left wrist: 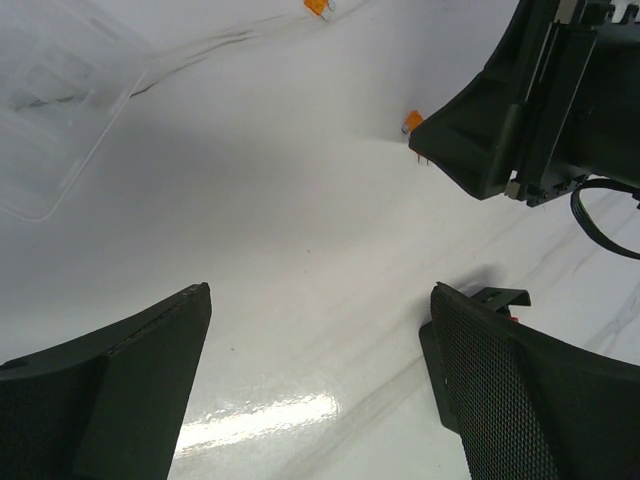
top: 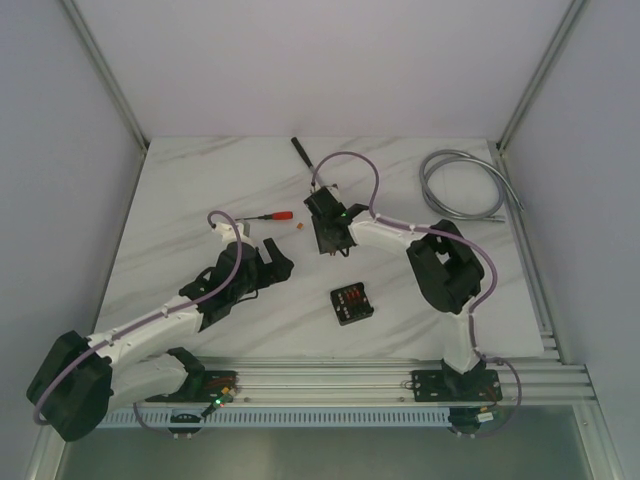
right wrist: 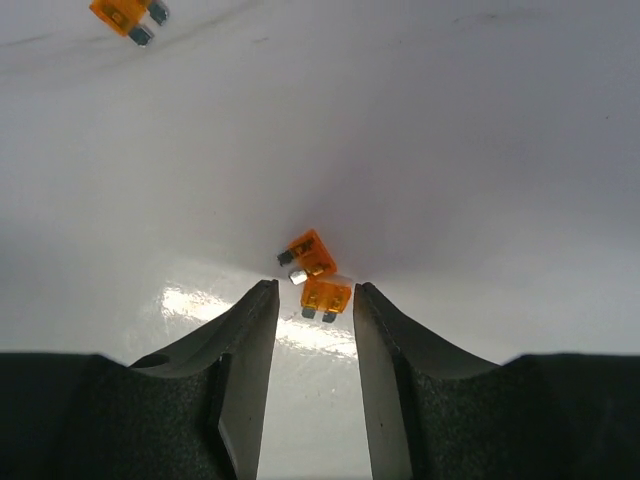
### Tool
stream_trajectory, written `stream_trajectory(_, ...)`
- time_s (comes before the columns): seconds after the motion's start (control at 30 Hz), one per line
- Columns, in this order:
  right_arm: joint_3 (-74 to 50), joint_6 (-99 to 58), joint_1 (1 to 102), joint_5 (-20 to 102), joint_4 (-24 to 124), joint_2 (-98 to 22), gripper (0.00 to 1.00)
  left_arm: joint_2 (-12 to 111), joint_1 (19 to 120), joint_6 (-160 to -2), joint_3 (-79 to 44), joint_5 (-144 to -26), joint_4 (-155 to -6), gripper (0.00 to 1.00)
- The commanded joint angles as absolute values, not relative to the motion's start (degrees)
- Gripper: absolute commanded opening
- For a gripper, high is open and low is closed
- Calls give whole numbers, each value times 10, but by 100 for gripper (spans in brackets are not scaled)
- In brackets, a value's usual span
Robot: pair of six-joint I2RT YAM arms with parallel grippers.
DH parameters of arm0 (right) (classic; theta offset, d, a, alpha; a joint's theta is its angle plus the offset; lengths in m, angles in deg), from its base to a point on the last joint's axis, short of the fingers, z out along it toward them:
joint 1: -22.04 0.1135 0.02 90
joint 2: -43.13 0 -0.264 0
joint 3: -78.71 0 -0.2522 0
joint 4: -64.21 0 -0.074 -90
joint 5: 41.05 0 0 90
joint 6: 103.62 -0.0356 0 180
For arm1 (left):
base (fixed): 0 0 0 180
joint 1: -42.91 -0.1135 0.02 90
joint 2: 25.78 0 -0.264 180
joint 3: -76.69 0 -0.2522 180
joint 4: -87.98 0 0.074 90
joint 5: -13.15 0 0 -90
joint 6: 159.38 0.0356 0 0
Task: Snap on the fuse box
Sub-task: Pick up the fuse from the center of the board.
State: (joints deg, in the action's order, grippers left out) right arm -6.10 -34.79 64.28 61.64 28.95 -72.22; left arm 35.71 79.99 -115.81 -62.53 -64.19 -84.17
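Note:
The fuse box (top: 351,303) is a small black square box with red and orange fuses in its slots. It lies flat on the marble table, near the front, between the two arms. My left gripper (top: 279,261) (left wrist: 322,290) hovers left of it, wide open over bare table. A black corner with a speck of red (left wrist: 497,299) peeks from behind its right finger. My right gripper (top: 331,243) (right wrist: 315,286) points down at the table behind the box, jaws partly open and empty. Two orange fuses lie just past its tips, close together.
Another loose orange fuse (top: 300,228) (right wrist: 125,12) lies left of the right gripper. A red-handled tool (top: 276,215) and a black tool (top: 301,150) lie further back. A coiled grey cable (top: 462,186) sits at the back right. A clear plastic lid (left wrist: 60,100) lies beyond the left gripper.

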Motion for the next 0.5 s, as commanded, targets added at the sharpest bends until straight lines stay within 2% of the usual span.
stream_trajectory(0.0,-38,-370,641,634,292,-743,43,359,796,-1150,-630,-647,-836,100)
stream_trajectory(0.47,-90,-387,624,640,293,-726,34,366,796,-1157,-628,-660,-840,100)
